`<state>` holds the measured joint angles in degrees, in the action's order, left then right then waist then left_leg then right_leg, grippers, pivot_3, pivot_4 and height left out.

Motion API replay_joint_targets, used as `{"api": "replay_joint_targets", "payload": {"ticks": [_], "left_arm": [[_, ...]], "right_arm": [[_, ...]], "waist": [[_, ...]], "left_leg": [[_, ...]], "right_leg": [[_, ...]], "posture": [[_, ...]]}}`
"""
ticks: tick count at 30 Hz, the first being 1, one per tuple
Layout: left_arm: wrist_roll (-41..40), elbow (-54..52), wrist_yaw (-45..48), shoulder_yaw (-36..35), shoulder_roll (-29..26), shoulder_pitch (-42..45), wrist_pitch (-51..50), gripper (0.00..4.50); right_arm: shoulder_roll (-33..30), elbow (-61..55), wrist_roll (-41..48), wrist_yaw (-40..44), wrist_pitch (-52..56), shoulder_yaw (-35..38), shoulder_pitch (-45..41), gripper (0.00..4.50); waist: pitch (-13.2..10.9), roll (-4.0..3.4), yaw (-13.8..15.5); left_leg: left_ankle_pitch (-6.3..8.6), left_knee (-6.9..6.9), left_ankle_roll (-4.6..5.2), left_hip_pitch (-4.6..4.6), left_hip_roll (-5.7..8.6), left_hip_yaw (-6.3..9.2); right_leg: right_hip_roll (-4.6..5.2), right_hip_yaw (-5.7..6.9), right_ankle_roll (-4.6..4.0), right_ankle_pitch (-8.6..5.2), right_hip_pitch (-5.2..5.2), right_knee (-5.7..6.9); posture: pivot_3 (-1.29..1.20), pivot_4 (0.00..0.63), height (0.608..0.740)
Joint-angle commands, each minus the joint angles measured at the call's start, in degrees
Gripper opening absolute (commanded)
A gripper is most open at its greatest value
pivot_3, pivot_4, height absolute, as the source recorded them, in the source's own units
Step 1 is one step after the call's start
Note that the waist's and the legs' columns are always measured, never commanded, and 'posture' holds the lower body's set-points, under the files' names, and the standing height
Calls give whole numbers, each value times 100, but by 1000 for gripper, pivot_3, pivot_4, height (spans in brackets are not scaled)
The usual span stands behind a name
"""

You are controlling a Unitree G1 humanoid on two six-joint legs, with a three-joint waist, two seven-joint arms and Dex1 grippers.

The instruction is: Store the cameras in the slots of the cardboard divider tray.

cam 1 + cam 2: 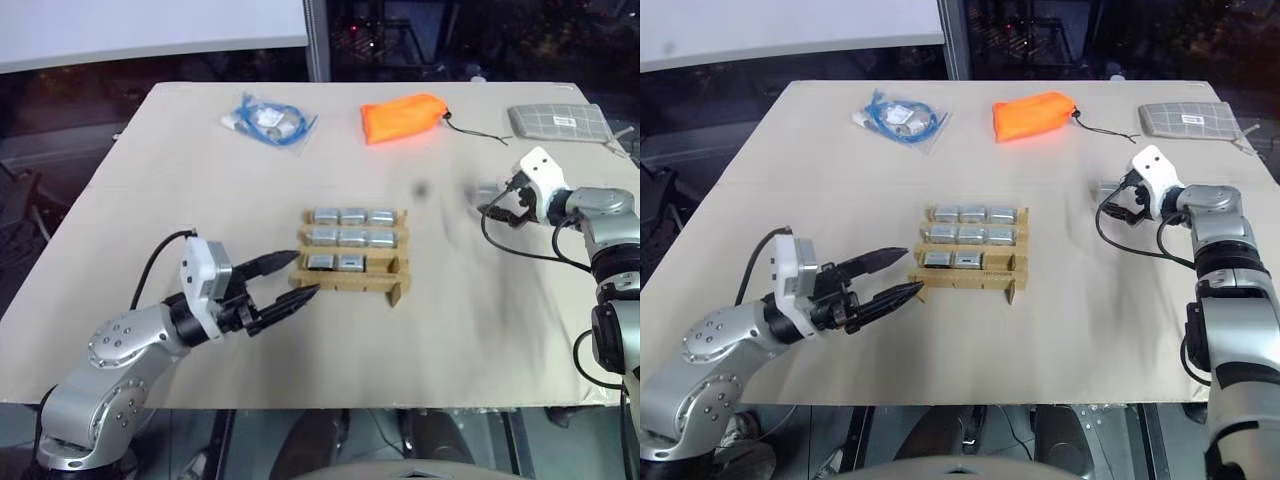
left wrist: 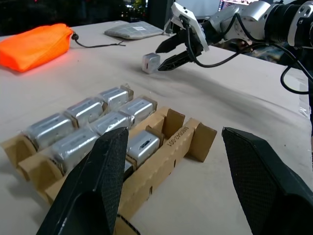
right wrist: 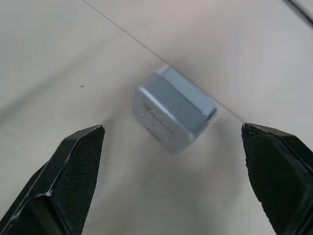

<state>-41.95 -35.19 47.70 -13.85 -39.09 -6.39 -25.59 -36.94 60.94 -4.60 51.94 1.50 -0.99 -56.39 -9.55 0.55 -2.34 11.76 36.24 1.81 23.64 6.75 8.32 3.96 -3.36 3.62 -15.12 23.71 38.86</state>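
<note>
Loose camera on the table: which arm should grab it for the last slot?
Right. The right gripper has open jaws on either side of the loose camera, not touching it. The left gripper sits by the tray, far from it.

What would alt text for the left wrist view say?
A cardboard tray holds eight silver cameras, with one slot free. Beyond it, the open right gripper reaches toward a loose camera on the table.

Bare beige counter (image 1: pixel 1070 320) lies between the tan cardboard divider tray (image 1: pixel 970 283) and the loose silver-grey camera block (image 1: pixel 1107 189); nothing blocks passage.
</note>
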Motion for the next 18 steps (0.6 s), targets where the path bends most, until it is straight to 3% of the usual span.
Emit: {"api": "replay_joint_targets", "payload": {"ticks": [1, 14, 18], "left_arm": [[-44, -97, -30, 9, -9, 125, 33, 3160], [-112, -478, -478, -78, 1, 16, -134, 3160], [-143, -537, -555, -100, -13, -22, -151, 3214]], "right_arm": [[-24, 99, -97, 33, -324, -98, -279, 4454], [180, 847, -349, -331, -642, -266, -719, 4454], [186, 898, -391, -308, -684, -290, -751, 2882]], "waist": [[0, 0, 3], [0, 0, 6], [0, 0, -3]], "left_leg": [[0, 0, 0, 0, 0, 0], [0, 0, -1, 1, 0, 1], [-1, 0, -1, 0, 0, 0]], "right_leg": [[0, 0, 0, 0, 0, 0], [0, 0, 0, 0, 0, -1], [0, -1, 0, 0, 0, 0]], "posture": [[0, 150, 740], [0, 150, 740], [0, 150, 740]]}}
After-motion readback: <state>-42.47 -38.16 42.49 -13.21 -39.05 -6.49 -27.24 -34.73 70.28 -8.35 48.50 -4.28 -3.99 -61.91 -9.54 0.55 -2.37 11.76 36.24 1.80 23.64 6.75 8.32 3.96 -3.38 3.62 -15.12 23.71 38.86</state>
